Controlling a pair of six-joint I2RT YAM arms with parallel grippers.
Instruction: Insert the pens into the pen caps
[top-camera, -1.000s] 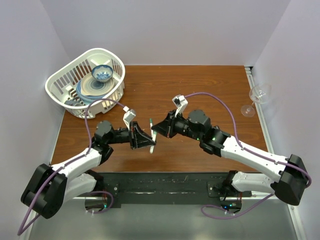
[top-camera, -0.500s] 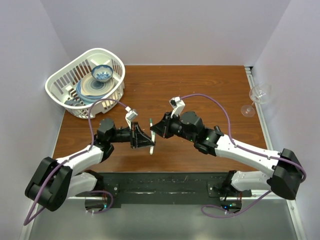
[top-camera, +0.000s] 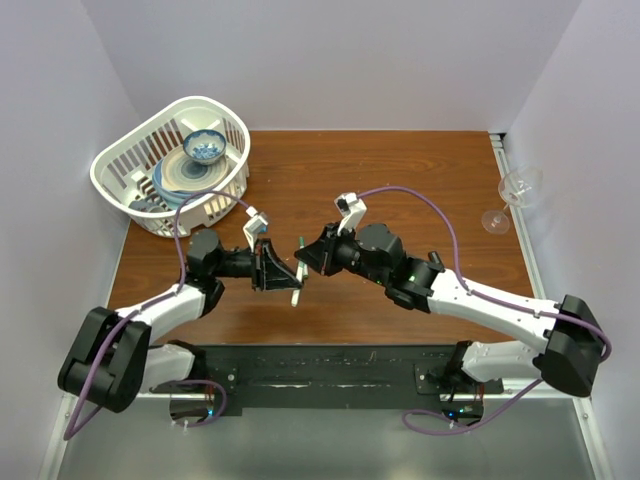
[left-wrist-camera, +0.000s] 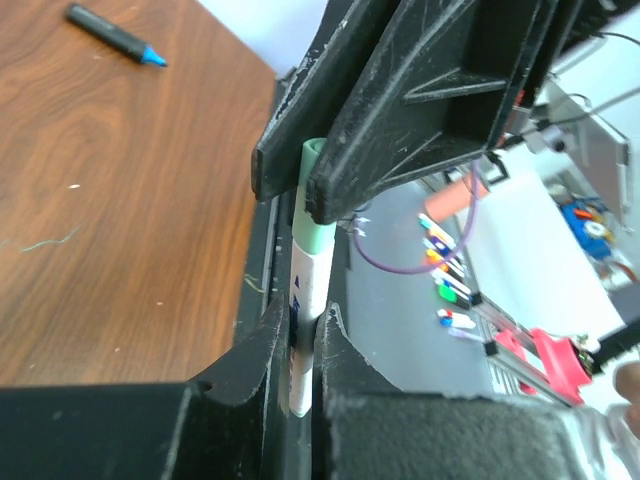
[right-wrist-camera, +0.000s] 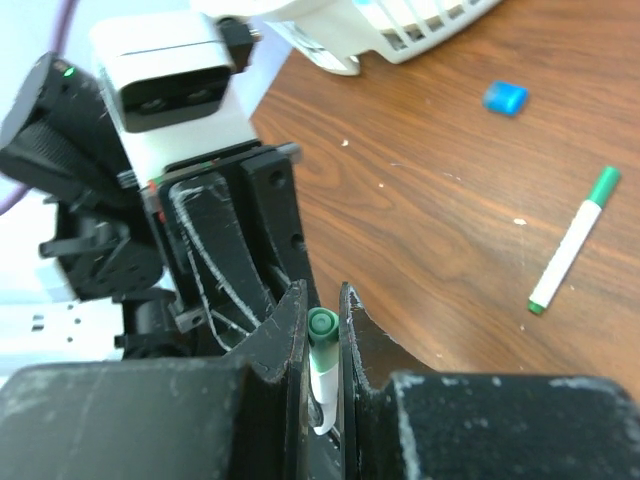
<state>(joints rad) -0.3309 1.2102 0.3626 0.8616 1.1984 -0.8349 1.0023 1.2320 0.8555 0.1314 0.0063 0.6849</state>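
Wood tabletop (top-camera: 400, 180) carries a white basket (top-camera: 100, 180) at the far left. Right of it, the left gripper (left-wrist-camera: 303, 322) is clenched on the white barrel of a pen (left-wrist-camera: 306, 285), which sits between the two arms. In the top view the pen's long axis runs roughly near to far, tilted a little, with the green end toward the far wall and the bare white end toward the arm bases. A green cap (right-wrist-camera: 322, 324) sits on that far end. The right gripper (right-wrist-camera: 320, 300), next along and facing the left one, is pinched tight on it. The right wrist view shows a blue cap (right-wrist-camera: 505, 97) lying on the wood. Right of it lies a second pen (right-wrist-camera: 572, 245), its green end pointing up-right in that view. A wine glass (top-camera: 515, 190) is at the far right edge.
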